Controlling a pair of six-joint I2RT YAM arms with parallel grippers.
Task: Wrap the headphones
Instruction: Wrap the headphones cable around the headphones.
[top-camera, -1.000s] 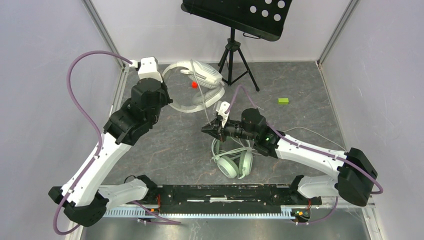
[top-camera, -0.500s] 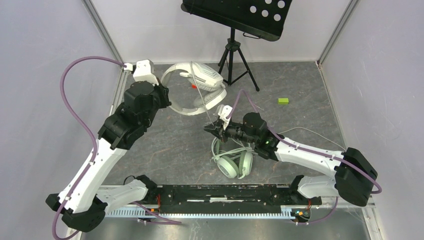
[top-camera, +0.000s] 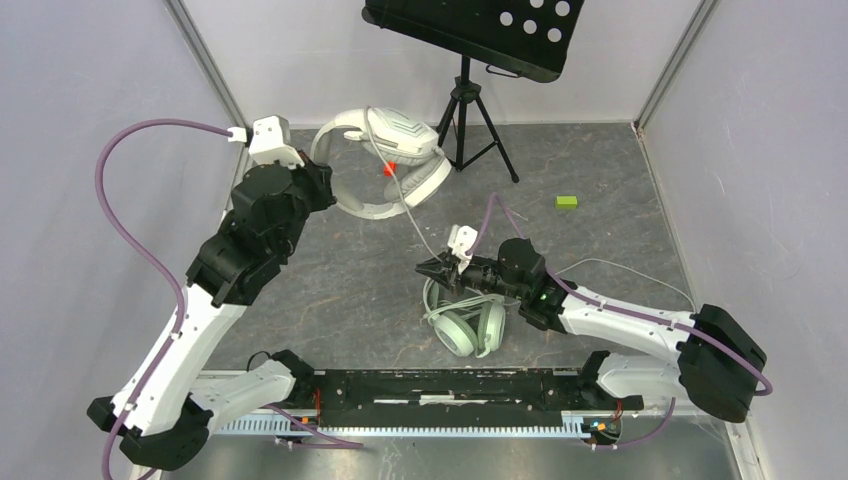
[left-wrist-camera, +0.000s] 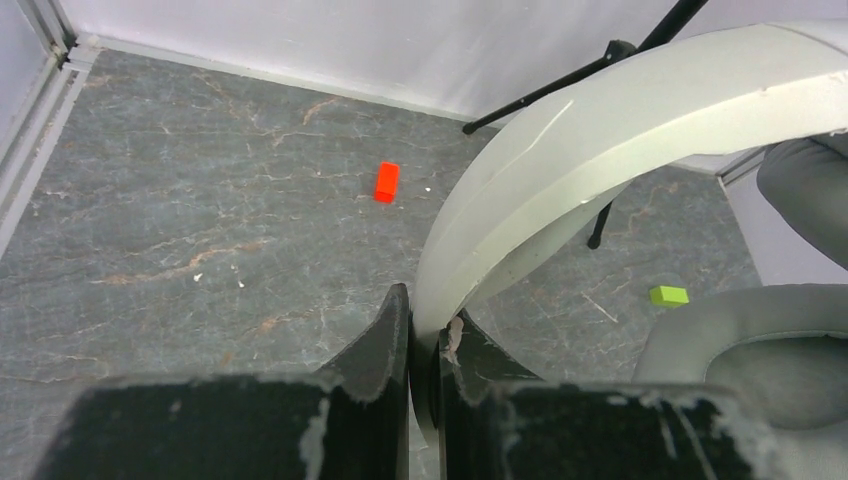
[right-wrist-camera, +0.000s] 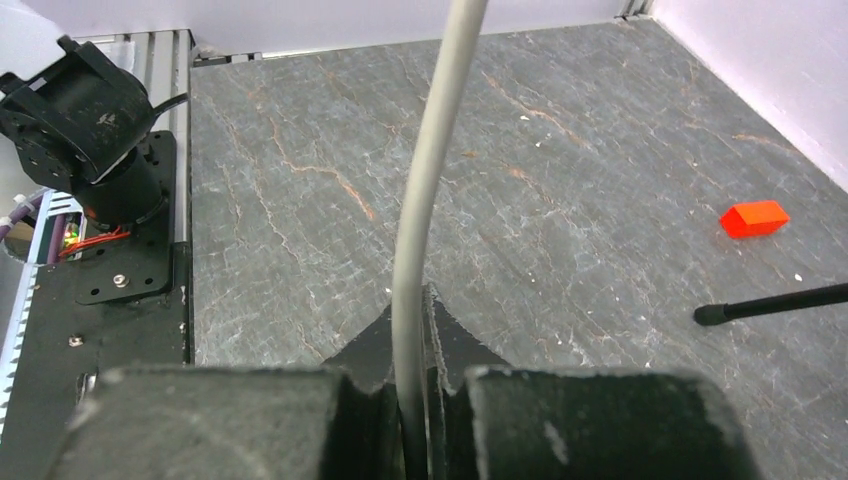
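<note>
**Step in hand: winding the cable onto the white-grey headset**

**Current hold**
- The left gripper (left-wrist-camera: 425, 325) has its jaws clamped on the headband (left-wrist-camera: 600, 130) of the white-grey headset (top-camera: 385, 160). The headset appears lifted off the table (top-camera: 620, 180), near the middle, just left of the tripod (top-camera: 470, 120).
- The right gripper (right-wrist-camera: 412, 330) has its jaws pinched together on the cable (right-wrist-camera: 425, 200). From the pinch the cable runs up in one line to the earcups.
- The mint-green headset (top-camera: 465, 322) lies flat directly under the right arm, with its own cable loose around it. It looks untouched, so the task is judged to be at an early stage.

**Procedure**
1. Use the left clamp as the anchor. Do not loosen it, because the curved headband is likely to pivot between the jaws.
2. Carry the pinched cable around the headband or the earcups, not across open air. Hold only light tension: too little leaves slack loops, and too much may drag the headset out of the left jaws.
3. Lift the right wrist before you swing it. It sits just above the mint-green headset and could snag that loose cable.
4. Route the sweep away from the red block (top-camera: 387, 170) and the tripod legs.
</note>
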